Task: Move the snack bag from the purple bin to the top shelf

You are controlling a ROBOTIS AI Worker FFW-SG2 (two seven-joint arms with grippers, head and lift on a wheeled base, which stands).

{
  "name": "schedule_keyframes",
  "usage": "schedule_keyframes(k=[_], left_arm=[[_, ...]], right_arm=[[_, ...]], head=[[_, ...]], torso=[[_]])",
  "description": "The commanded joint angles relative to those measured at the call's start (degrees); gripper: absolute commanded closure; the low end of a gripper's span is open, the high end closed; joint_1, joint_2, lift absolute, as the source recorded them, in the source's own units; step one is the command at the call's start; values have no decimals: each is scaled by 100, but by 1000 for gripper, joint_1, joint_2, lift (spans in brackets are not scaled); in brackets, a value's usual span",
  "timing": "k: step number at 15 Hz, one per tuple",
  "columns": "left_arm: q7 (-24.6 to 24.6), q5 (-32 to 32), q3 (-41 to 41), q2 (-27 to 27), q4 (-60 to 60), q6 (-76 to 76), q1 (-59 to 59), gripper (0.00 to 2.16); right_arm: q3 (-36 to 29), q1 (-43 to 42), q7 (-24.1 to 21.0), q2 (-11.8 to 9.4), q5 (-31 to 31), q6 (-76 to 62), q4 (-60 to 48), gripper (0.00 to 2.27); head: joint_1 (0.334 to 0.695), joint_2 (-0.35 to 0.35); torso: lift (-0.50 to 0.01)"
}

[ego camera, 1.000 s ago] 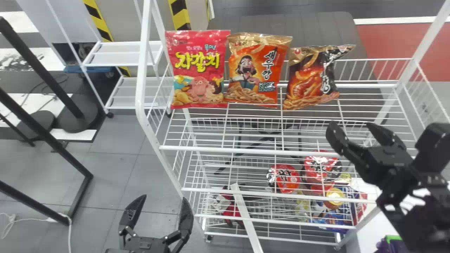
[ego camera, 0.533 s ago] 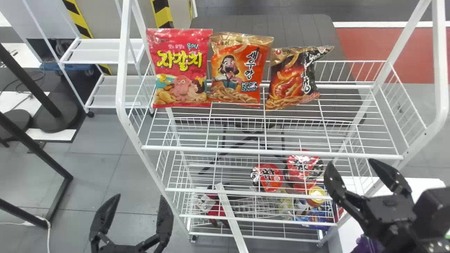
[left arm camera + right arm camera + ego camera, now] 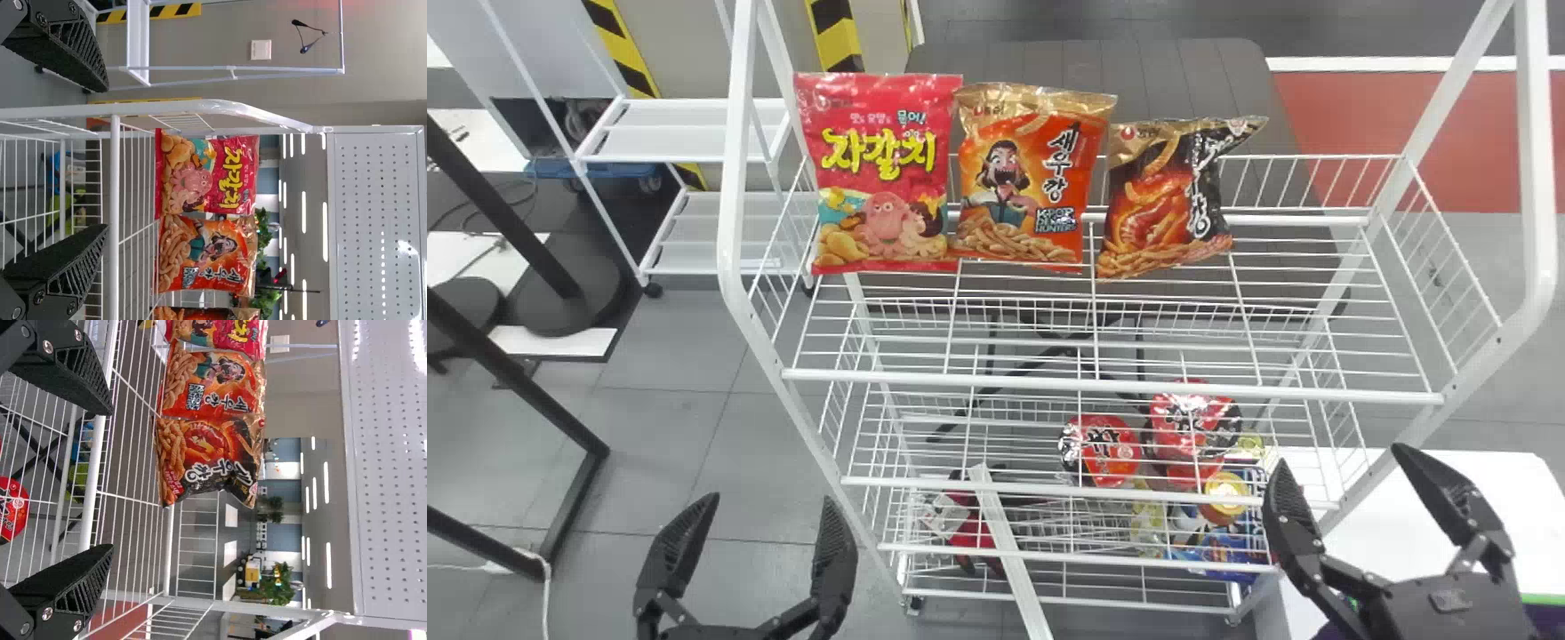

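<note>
Snack bags on top shelf, rear, side by side: red bag, orange bag, black-and-orange bag; can't tell which is the task's. Right gripper open, empty, in front of rack's right side. Left gripper open, empty, front left. Purple patch, lower right corner, probably purple bin, mostly cut off.

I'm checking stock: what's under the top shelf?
Below the top shelf, two round red packs and a blue pack show among other things, partly covered; whatever lies directly behind those packs is hidden.
</note>
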Motion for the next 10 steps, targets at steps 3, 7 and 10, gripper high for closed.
schedule_keyframes(k=[3, 7, 10], left_arm=[[0, -18, 18, 0, -51, 4, 74, 76], [0, -18, 53, 0, -68, 4, 110, 76], [0, -26, 44, 0, -68, 22, 110, 76]], right_arm=[[0, 62, 0, 37, 19, -133, 68, 107], [9, 62, 9, 45, 19, -133, 103, 107], [9, 62, 9, 54, 19, -150, 103, 107]], head=[[695, 57], [695, 63], [695, 67]], torso=[[0], [0], [0]])
